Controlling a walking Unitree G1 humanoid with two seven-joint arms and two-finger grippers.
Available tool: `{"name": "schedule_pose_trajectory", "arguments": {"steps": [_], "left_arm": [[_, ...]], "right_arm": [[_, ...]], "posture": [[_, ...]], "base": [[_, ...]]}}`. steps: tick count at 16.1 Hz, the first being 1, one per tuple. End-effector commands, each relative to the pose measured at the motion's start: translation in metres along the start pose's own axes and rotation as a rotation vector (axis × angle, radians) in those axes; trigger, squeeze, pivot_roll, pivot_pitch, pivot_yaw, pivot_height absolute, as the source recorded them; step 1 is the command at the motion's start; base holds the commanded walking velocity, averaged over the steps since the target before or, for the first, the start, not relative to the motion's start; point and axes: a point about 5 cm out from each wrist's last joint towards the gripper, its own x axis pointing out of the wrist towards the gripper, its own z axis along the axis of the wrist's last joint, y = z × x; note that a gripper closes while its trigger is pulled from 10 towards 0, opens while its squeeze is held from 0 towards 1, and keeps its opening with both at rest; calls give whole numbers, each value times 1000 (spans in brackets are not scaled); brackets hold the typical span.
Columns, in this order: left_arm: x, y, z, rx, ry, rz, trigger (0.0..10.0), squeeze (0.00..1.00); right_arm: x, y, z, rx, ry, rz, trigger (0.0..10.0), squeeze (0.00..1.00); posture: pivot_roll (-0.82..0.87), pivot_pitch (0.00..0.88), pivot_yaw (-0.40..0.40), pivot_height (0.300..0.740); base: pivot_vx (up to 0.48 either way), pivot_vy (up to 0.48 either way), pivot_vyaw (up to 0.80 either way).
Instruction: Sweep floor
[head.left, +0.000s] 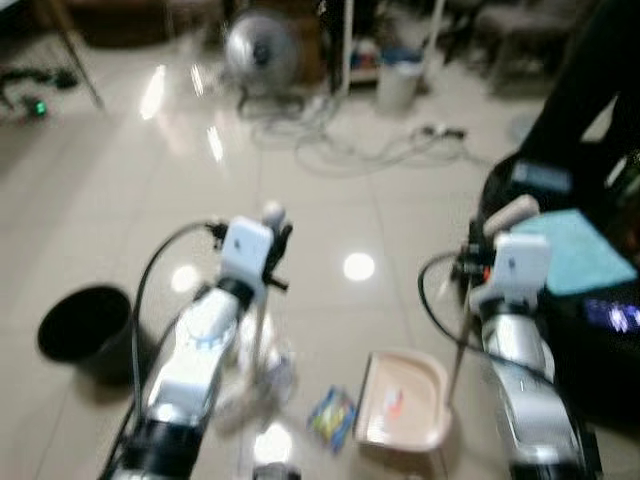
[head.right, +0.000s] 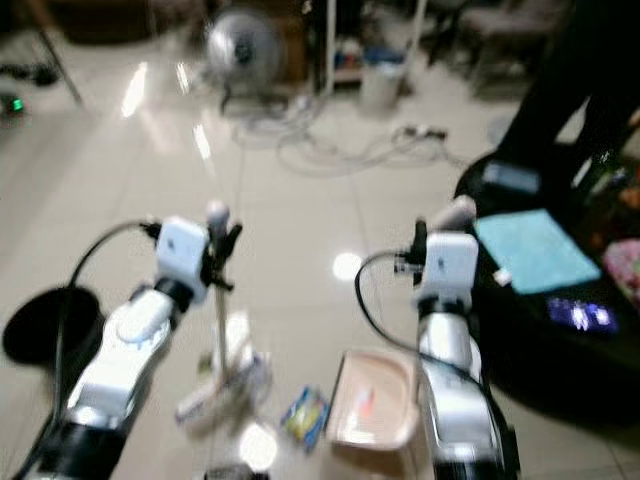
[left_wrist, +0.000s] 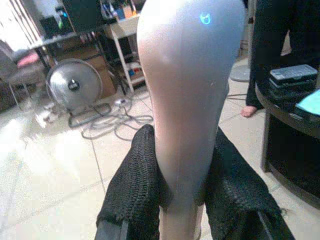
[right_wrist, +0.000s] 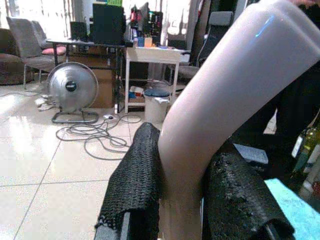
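Your left gripper (left_wrist: 182, 200) clenches the broom handle (left_wrist: 187, 95), the right gripper (right_wrist: 185, 200) the dustpan handle (right_wrist: 220, 95); both look light, stiff, slippery; grip near the tops.

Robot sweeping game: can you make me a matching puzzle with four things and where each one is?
Things:
1. broom handle
2. dustpan
3. black bin
4. fan

Places:
A. far back, beside the cables
B. on the floor at the robot's left
C. gripped in the left hand
D. on the floor by the wrapper, its handle in the right hand

Pairs: 1-C, 2-D, 3-B, 4-A
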Motion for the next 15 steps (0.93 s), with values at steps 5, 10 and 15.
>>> {"name": "schedule_pose_trajectory", "arguments": {"steps": [5, 10, 15], "left_arm": [[1, -11, 9, 7, -62, -34, 10000, 0], [16, -25, -4, -119, -86, 10, 10000, 0], [32, -41, -14, -140, -45, -9, 10000, 0]], "right_arm": [[8, -6, -4, -66, -77, -18, 10000, 0], [13, 14, -15, -86, -122, 33, 10000, 0], [7, 50, -34, -102, -67, 134, 10000, 0]], "posture": [[117, 268, 95, 740], [119, 301, 89, 740], [110, 294, 95, 740]], "base": [[0, 0, 0], [0, 0, 0], [0, 0, 0]]}}
